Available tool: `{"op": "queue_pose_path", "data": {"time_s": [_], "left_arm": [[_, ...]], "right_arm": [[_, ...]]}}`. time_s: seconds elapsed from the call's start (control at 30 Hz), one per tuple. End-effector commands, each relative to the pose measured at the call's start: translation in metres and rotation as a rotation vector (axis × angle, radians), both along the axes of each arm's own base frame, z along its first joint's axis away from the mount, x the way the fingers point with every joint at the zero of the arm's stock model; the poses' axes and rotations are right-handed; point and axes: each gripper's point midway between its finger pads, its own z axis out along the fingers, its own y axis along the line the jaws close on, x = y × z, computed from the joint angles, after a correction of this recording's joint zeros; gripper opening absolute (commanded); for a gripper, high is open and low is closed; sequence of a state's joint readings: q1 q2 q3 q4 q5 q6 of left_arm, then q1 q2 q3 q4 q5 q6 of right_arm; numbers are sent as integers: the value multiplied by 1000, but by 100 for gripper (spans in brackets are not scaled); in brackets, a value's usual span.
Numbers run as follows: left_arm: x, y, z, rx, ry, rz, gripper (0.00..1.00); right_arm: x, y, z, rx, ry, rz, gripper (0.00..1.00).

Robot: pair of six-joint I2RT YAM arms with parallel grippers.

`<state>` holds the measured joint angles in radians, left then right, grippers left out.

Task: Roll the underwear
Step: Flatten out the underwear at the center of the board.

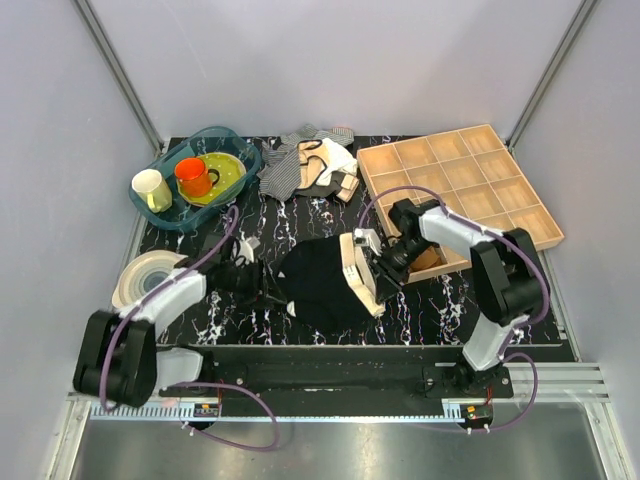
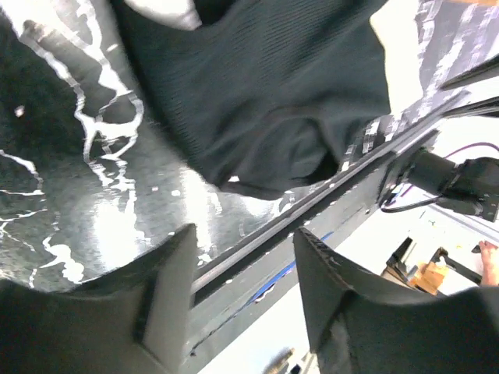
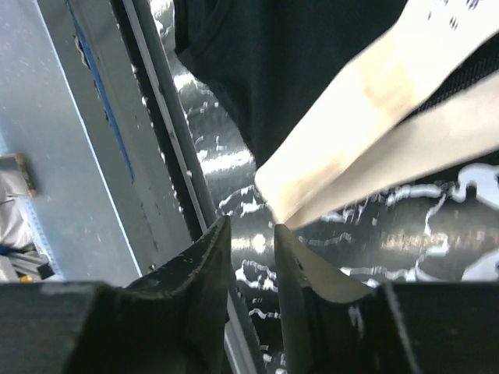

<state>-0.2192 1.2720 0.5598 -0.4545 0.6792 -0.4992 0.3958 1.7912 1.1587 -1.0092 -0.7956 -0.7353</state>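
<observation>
Underwear [image 1: 315, 285] central; basin [image 1: 215, 130]: orange cup [image 1: 191, 176] (also cream cup [image 1: 150, 188])

Grey walls [image 1: 300, 60], blk marble tabletop [image 1: 450, 310]

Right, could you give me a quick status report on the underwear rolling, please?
Left gripper open, beside the underwear. Right gripper nearly shut at its cream waistband, grip unclear. Underwear unrolled, mid-table. Nothing blocking.
</observation>
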Motion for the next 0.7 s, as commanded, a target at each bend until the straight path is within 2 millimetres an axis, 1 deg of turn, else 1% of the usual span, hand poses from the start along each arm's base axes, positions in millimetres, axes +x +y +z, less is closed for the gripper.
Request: {"op": "queue_pose_path", "data": {"time_s": [0.0, 0.03, 0.07, 0.1, 0.13, 0.17, 0.2, 0.23, 0.27, 0.3, 0.37, 0.4, 0.43, 0.47, 0.5, 0.53, 0.57, 0.6, 0.63, 0.67], "left_arm": [[28, -4, 67, -36, -264, 3, 61], [32, 1, 71, 0, -305, 11, 62], [38, 2, 79, 15, -350, -7, 63], [41, 3, 81, 20, -366, -10, 63], [45, 4, 79, 35, -368, -10, 63], [50, 3, 80, 37, -384, -18, 63], [59, 0, 80, 27, -406, -23, 63], [63, -1, 78, 29, -400, -27, 62], [68, -2, 65, 46, -366, -44, 56], [78, -5, 70, 42, -386, -48, 55], [88, -7, 62, 46, -368, -64, 53], [97, -9, 70, 47, -393, -65, 53], [104, -7, 72, 65, -408, -63, 53], [109, -5, 73, 85, -429, -71, 53], [119, -4, 86, 101, -478, -72, 54], [128, 5, 87, 170, -526, -63, 54], [134, 10, 93, 203, -566, -58, 55], [140, 14, 107, 226, -636, -46, 59], [149, 23, 114, 276, -683, -20, 62], [154, 26, 124, 282, -732, -8, 63]], "right_arm": [[6, -19, 31, -20, -221, 70, 41], [10, -22, 33, -44, -253, 77, 41], [13, -22, 37, -44, -267, 80, 41], [16, -21, 40, -38, -282, 82, 40], [21, -16, 48, -9, -305, 80, 39], [25, -10, 53, 20, -312, 80, 38], [30, -2, 57, 55, -326, 81, 32], [34, 10, 61, 97, -319, 83, 28], [34, 18, 59, 103, -314, 97, 24], [32, 34, 56, 113, -327, 134, 20], [32, 48, 38, 71, -303, 161, 15], [27, 55, 31, 56, -297, 188, 14], [27, 53, 14, 4, -274, 188, 13], [29, 51, 6, -15, -275, 186, 13], [33, 45, -4, -65, -288, 183, 13], [30, 36, -19, -114, -274, 181, 13], [35, 33, -26, -140, -297, 177, 13], [36, 28, -33, -170, -300, 179, 14], [36, 20, -42, -212, -299, 184, 15], [37, 18, -44, -225, -304, 183, 15]]}}
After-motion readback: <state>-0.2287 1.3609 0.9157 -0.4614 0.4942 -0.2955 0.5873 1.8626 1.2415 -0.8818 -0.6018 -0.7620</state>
